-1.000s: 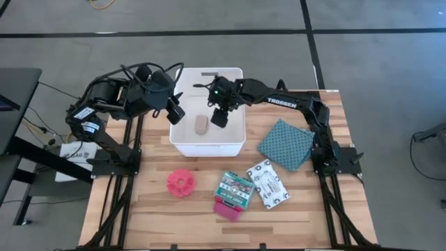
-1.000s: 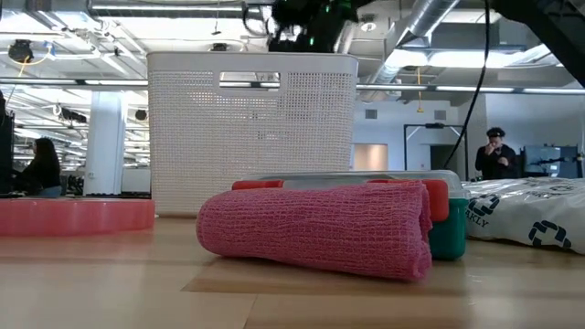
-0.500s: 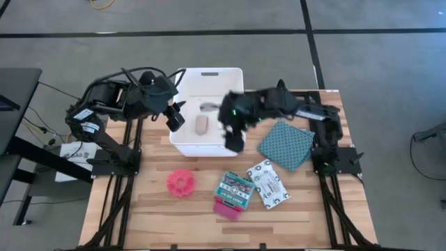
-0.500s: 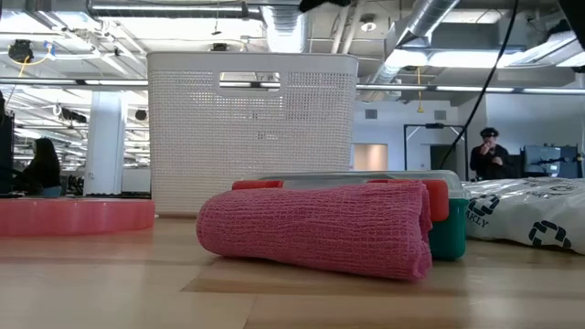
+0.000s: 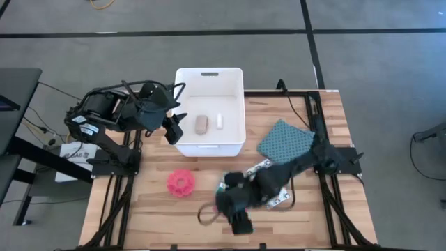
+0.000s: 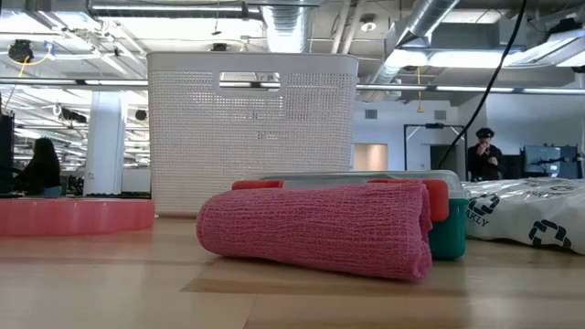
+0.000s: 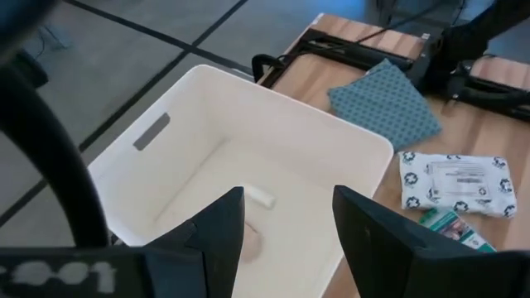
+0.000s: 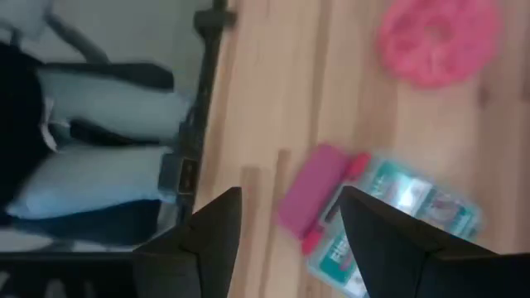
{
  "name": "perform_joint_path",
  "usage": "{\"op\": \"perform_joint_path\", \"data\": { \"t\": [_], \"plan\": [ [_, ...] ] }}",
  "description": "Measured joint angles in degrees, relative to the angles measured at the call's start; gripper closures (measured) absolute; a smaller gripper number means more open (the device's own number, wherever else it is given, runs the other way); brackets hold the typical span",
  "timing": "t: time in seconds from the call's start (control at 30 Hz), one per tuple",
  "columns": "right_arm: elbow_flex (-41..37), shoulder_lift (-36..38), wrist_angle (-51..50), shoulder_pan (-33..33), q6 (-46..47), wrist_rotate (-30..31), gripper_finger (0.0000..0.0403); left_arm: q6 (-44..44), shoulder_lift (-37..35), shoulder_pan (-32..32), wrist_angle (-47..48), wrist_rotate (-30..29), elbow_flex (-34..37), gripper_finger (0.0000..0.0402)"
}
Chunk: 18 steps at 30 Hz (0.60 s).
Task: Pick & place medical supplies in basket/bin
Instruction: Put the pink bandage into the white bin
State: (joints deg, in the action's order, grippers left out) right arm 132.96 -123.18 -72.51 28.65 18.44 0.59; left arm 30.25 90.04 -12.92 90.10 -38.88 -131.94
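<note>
The right gripper (image 5: 240,222) is seen from above, held well over the table toward its near edge, its arm stretched across from the middle of the right side; in its own wrist view the two dark fingers (image 8: 217,228) are spread apart with nothing between them. Just ahead of those fingers lies the magenta rolled piece (image 8: 312,199), and touching it on the far side is the teal-green printed packet (image 8: 397,219) (both blurred in that view). Farther out from the right gripper, toward the left arm's side, the pink spiky disc (image 5: 180,183) rests on the wood, apart from the other items. The white black-patterned pouch (image 5: 272,187) lies beside the right arm, partly covered by it, and the teal dotted cloth (image 5: 286,143) is spread farther back along that arm. The left gripper (image 5: 172,130) hangs at the near left corner of the white bin (image 5: 209,146), its fingers (image 7: 373,240) parted and empty in the left wrist view. Beyond those fingers, on the floor of the bin, a small beige roll (image 5: 201,125) and a small white tube (image 5: 219,121) are seen lying near each other but apart. In the low view the magenta piece is shown as a rolled pink weave in front of the packet, with the bin standing behind and two people far off in the room.
</note>
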Motion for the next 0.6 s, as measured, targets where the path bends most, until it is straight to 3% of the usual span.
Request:
{"op": "perform_joint_path", "data": {
  "t": [0.33,0.6],
  "plan": [
    [-0.1,-13.5,0.9,1.6,16.1,-0.7,0.0203,4.9,2.6,-3.9,-0.1,-2.0,0.0,0.0226],
    [0.1,-17.5,1.3,0.8,16.0,-0.4,0.0203,4.5,6.9,-6.8,-0.2,-1.8,0.1,0.0226]
  ]
}}
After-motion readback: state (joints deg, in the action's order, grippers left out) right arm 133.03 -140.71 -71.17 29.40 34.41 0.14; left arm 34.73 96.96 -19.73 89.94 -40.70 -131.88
